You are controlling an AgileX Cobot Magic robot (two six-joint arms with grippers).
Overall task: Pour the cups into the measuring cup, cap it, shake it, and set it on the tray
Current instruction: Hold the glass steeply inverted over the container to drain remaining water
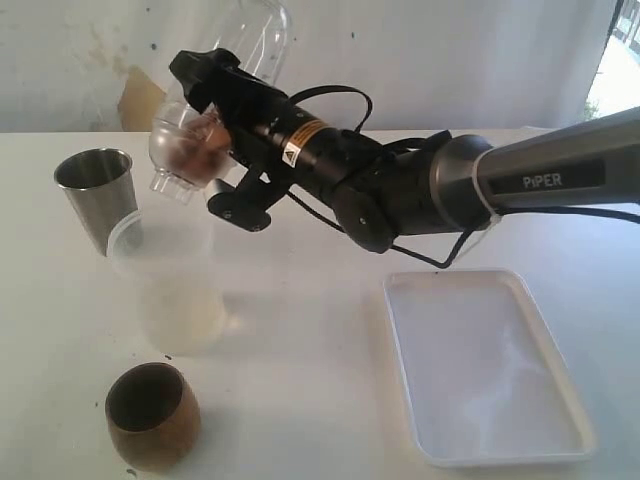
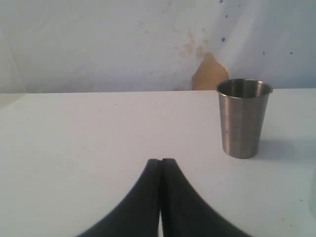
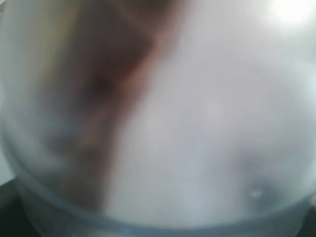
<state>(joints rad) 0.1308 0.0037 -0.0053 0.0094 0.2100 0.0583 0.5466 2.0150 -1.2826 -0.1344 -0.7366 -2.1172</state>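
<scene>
1. Wooden cup (image 1: pixel 150 415) stands nearest, at left.
2. Your right gripper (image 1: pixel 212 100) clamps the measuring cup (image 1: pixel 258 35) aloft, far left (cap (image 1: pixel 172 155) tilted downward).
3. Tray (image 1: pixel 480 370) lies to its right, nearer.
4. Left gripper (image 2: pixel 160 165): fingers together, empty.

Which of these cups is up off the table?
The clear measuring cup, tilted in the right claw. The steel tumbler, frosted cup and wooden cup all stand on the table.

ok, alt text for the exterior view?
The right gripper, reaching across to the left, holds the capped measuring cup tipped cap-down, brown contents against the cap. On the white table stand a steel tumbler, a frosted cup and a wooden cup; the white tray lies to the right.
</scene>
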